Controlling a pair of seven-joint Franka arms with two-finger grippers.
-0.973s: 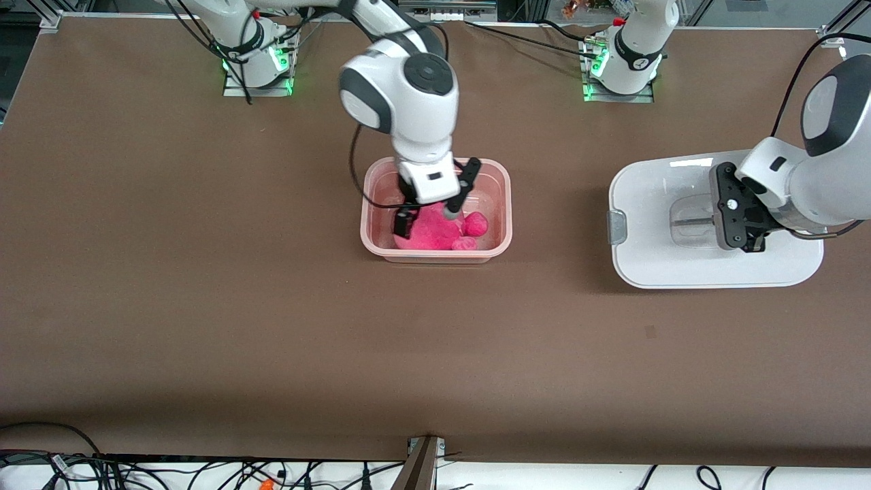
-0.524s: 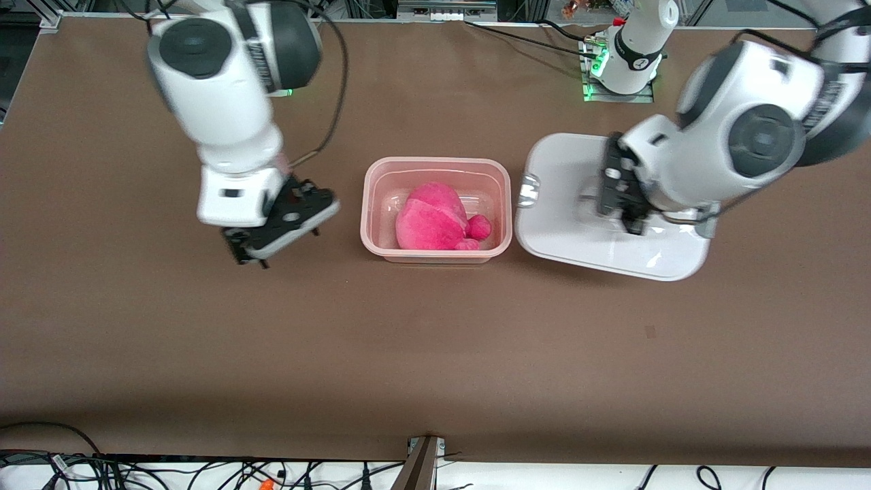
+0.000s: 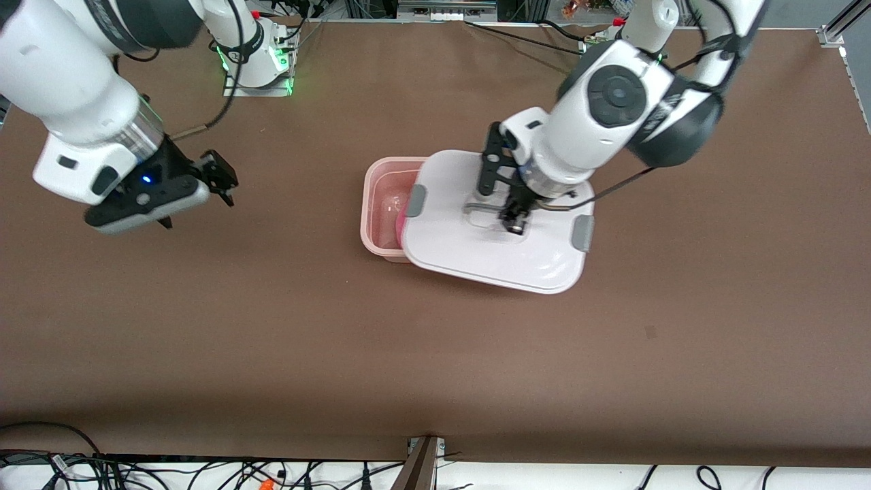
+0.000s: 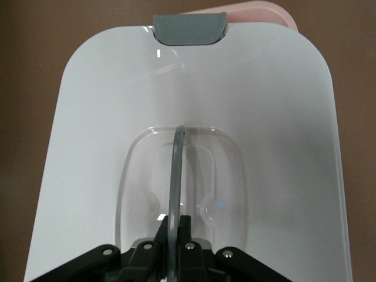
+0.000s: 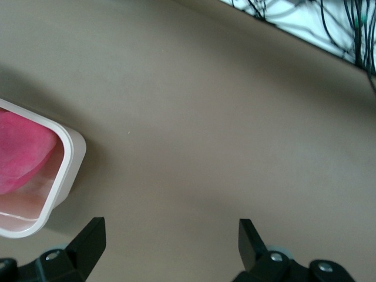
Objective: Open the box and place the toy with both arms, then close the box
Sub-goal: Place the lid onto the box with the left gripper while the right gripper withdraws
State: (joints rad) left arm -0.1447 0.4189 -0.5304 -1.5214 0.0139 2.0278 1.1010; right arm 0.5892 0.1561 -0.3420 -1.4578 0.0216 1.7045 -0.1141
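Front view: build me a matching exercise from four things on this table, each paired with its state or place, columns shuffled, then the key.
Things
1. lid
2. toy
3. left tool
4. right tool

States
A. open, over bare table toward the right arm's end
B. shut on the lid's grey handle
C. lying in the pink tub
D. held over the tub, covering most of it

Pairs: 1-D, 2-C, 3-B, 4-A

A brown table (image 3: 272,327) fills the view, with tangled cables (image 3: 204,473) along its near edge.
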